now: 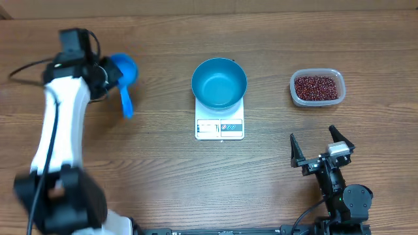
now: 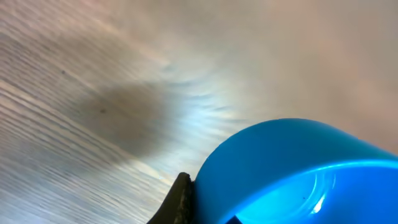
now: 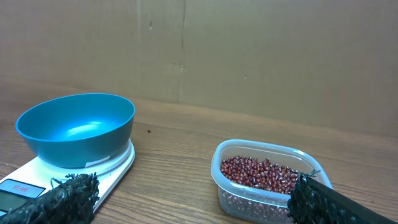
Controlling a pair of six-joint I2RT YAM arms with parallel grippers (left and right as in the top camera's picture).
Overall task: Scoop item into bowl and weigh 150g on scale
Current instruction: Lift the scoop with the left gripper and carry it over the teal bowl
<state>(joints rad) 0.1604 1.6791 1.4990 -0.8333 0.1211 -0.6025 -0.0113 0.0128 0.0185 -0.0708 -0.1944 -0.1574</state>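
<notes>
My left claw [image 1: 106, 76] clenches the blue scoop [image 1: 125, 69], its cup cropped in my wrist view, the contact hidden; my right claw [image 1: 318, 145] gapes, fingertips [image 3: 71, 194] blurred.

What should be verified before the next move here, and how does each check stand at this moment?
1. Left hand shut on the small blue plastic handled scoop: ok, though it grips at the cup end and the handle sticks out free.
2. Round bright blue bowl seated on the small flat white square scale: ok, and the bowl is empty.
3. Scale display zeroed: cannot tell, the digits are too small.
4. Dark red-brown beans uncovered in the clear plastic tub: ok.
5. Right hand open and apart from the tub: ok.
</notes>
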